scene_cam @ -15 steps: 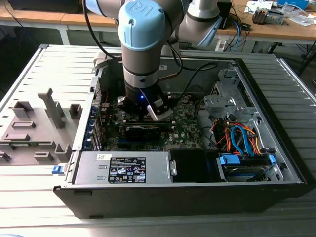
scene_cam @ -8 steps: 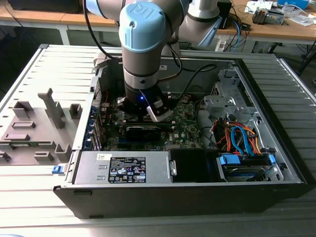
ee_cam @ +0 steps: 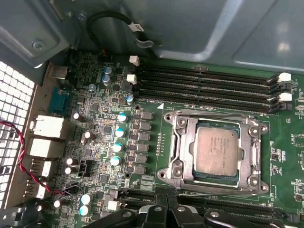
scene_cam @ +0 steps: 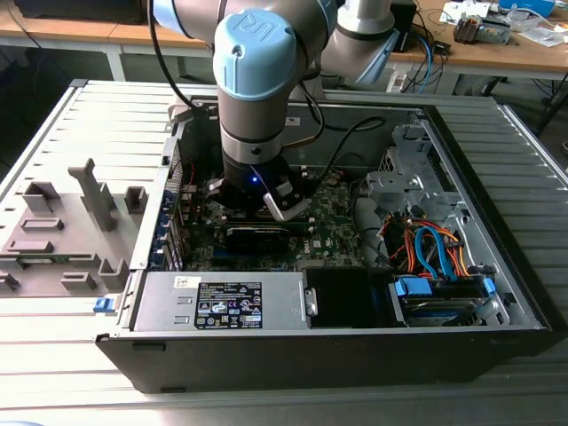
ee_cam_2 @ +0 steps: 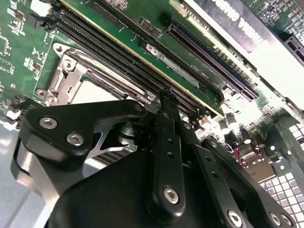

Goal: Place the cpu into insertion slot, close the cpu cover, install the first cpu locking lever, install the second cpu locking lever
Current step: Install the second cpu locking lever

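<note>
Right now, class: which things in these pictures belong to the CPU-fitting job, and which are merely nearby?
Belonging to the job:
cpu, lying in the insertion slot
cpu cover
gripper, above the board

Merely nearby:
memory slots
capacitors
power supply
drive cables

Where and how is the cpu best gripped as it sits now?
The cpu lies flat, face up, closely framed by the cpu cover, so its edges look unreachable. Only its top face is open: come from straight above, probably once the cover is lifted.

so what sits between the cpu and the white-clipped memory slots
In the first wrist view, the silvery cpu cover frame's edge and a strip of bare green board lie between the cpu and the memory slots.
</note>
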Robot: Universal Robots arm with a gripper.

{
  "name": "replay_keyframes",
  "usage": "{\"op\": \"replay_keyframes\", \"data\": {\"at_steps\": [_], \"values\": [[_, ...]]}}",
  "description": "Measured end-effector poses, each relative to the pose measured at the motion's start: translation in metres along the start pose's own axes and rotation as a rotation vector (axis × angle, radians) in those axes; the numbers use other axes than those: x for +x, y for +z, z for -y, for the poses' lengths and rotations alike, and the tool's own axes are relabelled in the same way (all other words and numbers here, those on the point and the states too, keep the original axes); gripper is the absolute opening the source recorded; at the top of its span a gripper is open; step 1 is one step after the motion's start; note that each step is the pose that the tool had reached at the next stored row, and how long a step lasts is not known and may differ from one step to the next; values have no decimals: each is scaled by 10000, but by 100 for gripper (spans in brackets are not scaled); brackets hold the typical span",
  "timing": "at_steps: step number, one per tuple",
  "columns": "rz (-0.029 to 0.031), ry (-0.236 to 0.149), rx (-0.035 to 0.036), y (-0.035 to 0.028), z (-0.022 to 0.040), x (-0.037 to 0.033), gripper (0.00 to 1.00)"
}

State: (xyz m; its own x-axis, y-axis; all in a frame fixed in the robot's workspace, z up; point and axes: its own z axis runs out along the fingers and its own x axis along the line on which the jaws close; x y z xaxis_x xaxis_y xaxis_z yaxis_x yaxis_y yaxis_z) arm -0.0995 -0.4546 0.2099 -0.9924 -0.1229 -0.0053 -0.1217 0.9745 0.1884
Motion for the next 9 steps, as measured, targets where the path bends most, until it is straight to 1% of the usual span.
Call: {"op": "replay_keyframes", "data": {"at_steps": [3, 6, 7, 9], "values": [[-13, -72, -9, 22, -9, -1, 11], [-42, -224, -11, 39, -36, -4, 11], [-60, -316, -11, 48, -55, -6, 11], [-73, -391, -12, 54, -62, -8, 11]]}}
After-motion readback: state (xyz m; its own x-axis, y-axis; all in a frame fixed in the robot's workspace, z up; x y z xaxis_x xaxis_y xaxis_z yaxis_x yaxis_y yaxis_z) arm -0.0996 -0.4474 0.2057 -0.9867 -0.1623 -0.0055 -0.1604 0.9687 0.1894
